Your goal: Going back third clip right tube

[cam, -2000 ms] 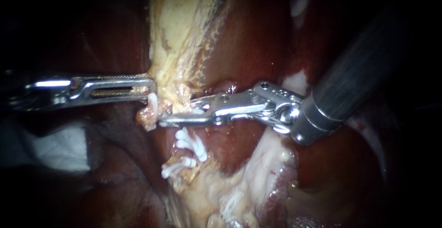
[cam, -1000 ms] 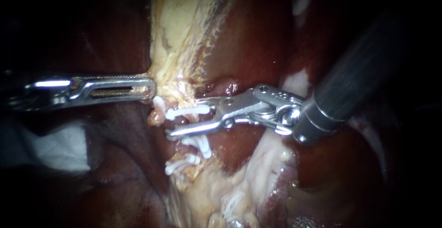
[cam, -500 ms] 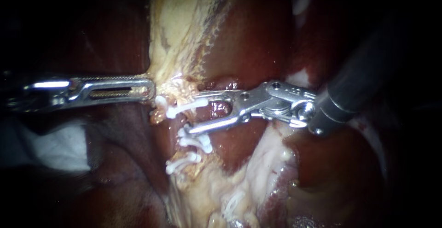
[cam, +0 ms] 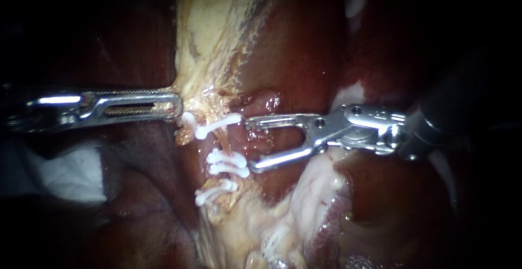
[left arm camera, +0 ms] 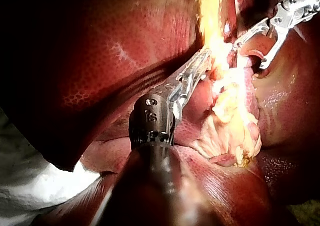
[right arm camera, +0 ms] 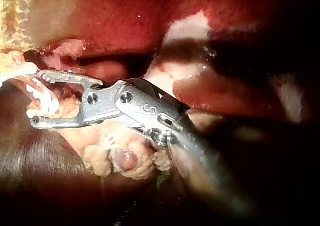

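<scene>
1. My landmark is the top clip point(cam: 217, 126), a white clip lying across the thin tube point(cam: 219, 144). It is the highest of the clips on this tube, and no instrument holds it.
2. My left instrument point(cam: 178, 105) ends just beside the top clip, on the side away from my right instrument. Its jaws are clenched on the pale yellow tissue point(cam: 209, 30) that runs upward from the top clip. The left wrist view shows the same grasp.
3. My right instrument point(cam: 250, 144) stands on the other side of the top clip, near it but apart. Its jaws are spread wide and grasp nothing. The tip of the upper jaw is about level with the top clip, with a small gap between them.
4. Below the top clip, on the same tube, sits a pair of clips point(cam: 228, 163). The tip of the lower right jaw is just beside their ends, and I cannot tell if it touches them.
5. Further below the top clip, the lower clips point(cam: 215, 193) sit in yellowish tissue.
6. A reddish lump point(cam: 265, 103) lies near the top clip, just above the upper right jaw.
7. The dark red liver point(cam: 293, 46) fills the background above the top clip. A white gauze point(cam: 65, 174) lies well apart from it, under the left instrument's shaft.
</scene>
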